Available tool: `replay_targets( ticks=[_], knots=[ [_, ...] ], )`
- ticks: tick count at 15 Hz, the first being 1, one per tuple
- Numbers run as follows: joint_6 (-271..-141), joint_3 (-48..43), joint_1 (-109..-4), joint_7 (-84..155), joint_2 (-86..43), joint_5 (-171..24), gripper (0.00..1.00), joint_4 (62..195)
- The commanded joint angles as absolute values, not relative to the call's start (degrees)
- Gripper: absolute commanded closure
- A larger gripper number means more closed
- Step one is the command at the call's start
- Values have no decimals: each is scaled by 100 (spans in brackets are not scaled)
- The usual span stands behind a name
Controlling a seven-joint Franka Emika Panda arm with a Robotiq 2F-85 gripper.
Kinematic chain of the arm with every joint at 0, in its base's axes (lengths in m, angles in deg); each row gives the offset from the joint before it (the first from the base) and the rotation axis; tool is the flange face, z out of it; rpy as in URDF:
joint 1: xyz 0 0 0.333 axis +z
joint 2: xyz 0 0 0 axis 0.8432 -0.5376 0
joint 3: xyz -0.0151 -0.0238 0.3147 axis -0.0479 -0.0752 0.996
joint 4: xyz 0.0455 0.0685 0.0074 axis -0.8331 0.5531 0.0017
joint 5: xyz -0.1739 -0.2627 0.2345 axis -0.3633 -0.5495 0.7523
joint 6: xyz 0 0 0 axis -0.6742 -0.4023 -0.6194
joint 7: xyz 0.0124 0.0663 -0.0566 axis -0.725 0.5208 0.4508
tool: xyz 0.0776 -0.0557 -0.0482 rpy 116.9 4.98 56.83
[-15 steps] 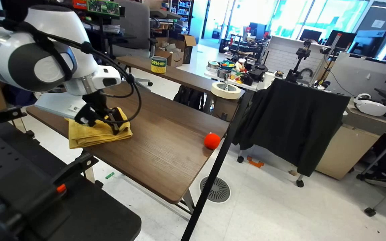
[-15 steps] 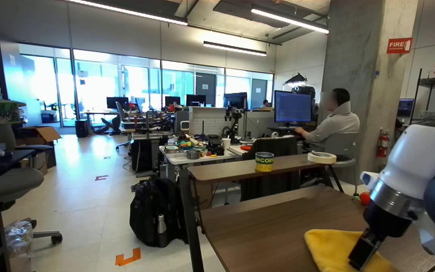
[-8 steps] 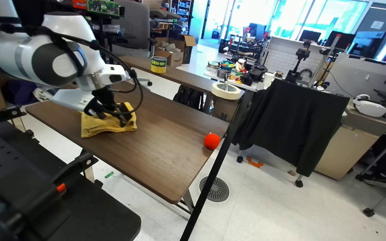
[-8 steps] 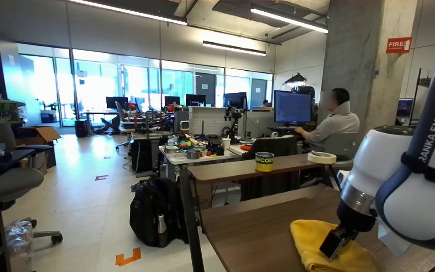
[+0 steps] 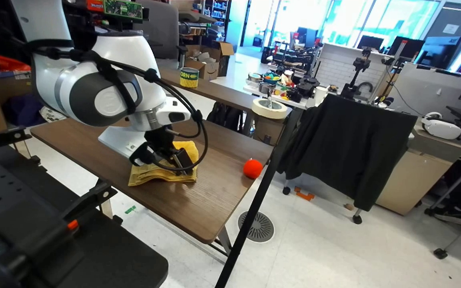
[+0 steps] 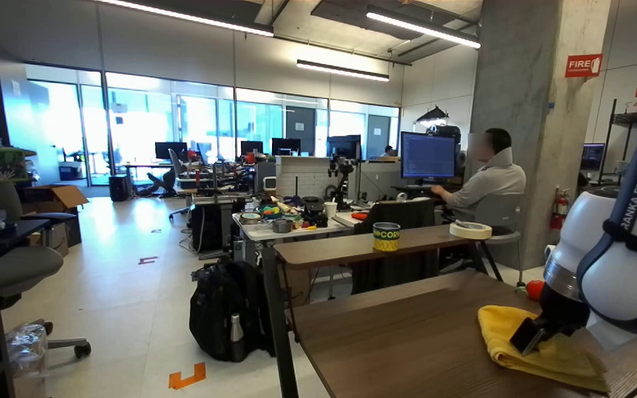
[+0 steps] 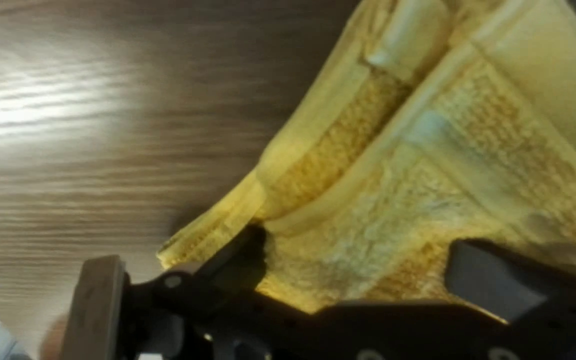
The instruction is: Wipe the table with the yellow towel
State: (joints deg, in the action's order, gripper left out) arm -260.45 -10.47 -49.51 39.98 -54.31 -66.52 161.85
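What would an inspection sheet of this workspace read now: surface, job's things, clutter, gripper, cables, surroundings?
Surface: dark wood-grain table, glare in the wrist view; dirt cannot be judged.
Job's things: yellow towel, folded in layers, lying on the table.
Clutter: red ball near the table's edge; corn can and tape roll on the raised shelf.
Gripper: jaws apart, towel showing between them.
Cables: black cable loops from the arm, crossing before the towel in an exterior view; contact unclear.
Surroundings: person seated at a monitor; backpack on the floor.
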Motion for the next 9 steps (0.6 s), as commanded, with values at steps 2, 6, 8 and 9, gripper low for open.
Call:
replay_targets(
  ticks=[2, 6, 8, 9],
  knots=[
    [-26290, -237, -4617, 4038, -5000, -6833, 0, 16115],
    [-26177, -364, -4662, 3948, -5138, -6737, 0, 16106],
    [-26179, -407, -4777, 3960, -5177, -6747, 0, 16105],
    [-26179, -409, -4812, 3961, -5178, -6751, 0, 16104]
  ],
)
